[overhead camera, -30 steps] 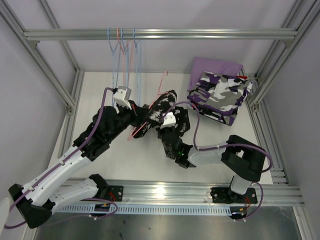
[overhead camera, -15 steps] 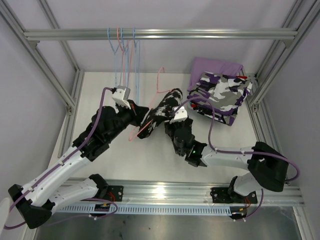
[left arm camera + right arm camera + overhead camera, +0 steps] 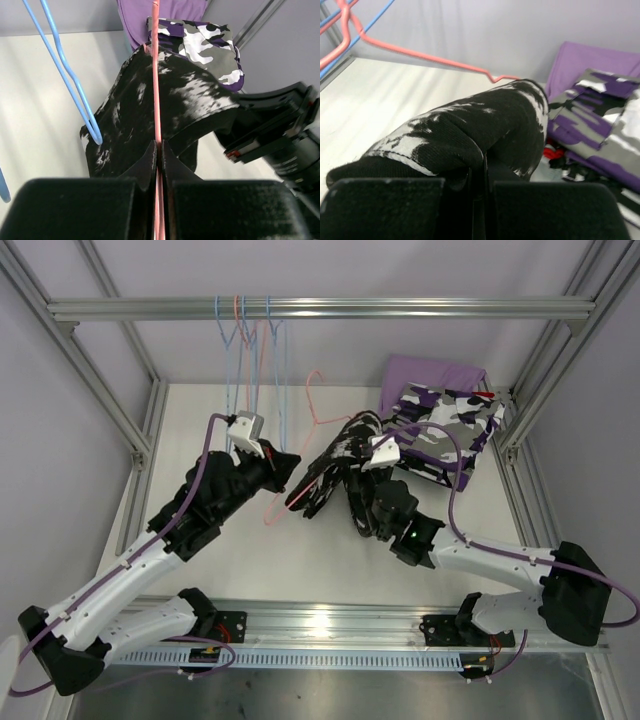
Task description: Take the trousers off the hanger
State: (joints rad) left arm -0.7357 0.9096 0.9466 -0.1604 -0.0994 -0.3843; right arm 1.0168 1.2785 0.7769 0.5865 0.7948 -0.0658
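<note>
Now, left gripper [image 3: 159,150] pinches the pink hanger [image 3: 155,75], right gripper [image 3: 484,160] clamps the black-and-white trousers [image 3: 485,120] draped across it just ahead. Sliding-off step, I'd say: next, drag the cloth clear toward the folded pile [image 3: 440,430] beyond.

One black white-blotched pair of trousers [image 3: 170,100] lies over one pink hanger [image 3: 156,75]. One pile shows three pairs: one print pair [image 3: 445,425], one lilac pair [image 3: 430,373], one red sliver [image 3: 552,151]. Roughly four more hangers [image 3: 250,350] hang on one rail [image 3: 400,308] — and two arms [image 3: 190,520] are in view.
</note>
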